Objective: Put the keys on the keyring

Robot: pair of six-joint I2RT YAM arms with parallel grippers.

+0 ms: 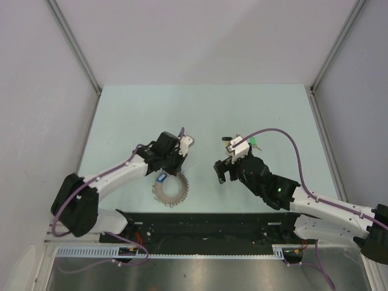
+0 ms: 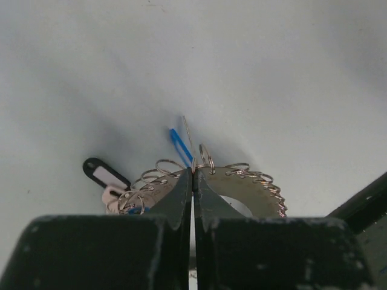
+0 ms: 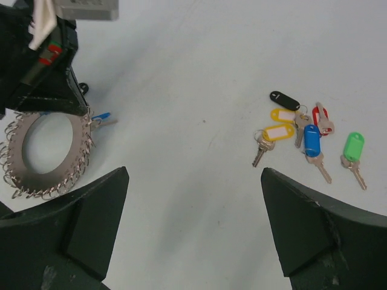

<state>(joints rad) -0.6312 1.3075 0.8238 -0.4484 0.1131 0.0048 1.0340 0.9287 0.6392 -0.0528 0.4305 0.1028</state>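
Note:
The keyring [image 1: 171,190] is a flat grey ring edged with small wire loops, lying near the table's front left. My left gripper [image 1: 172,163] is shut on its far rim; the left wrist view shows the jaws [image 2: 193,173] pinched together on the ring [image 2: 248,188]. A blue-headed key [image 2: 179,145], a black tag [image 2: 106,174] and a pinkish one [image 2: 111,197] sit at the ring. My right gripper [image 1: 225,170] is open and empty above bare table [image 3: 195,181]. The loose keys lie to its right: black [image 3: 284,99], yellow [image 3: 276,132], blue [image 3: 311,140], red [image 3: 319,115], green [image 3: 353,147].
The pale green table [image 1: 273,109] is walled by white panels at the back and sides. The ring [image 3: 48,154] and the left gripper [image 3: 36,66] show at the right wrist view's left edge. A black rail [image 1: 206,227] runs along the near edge.

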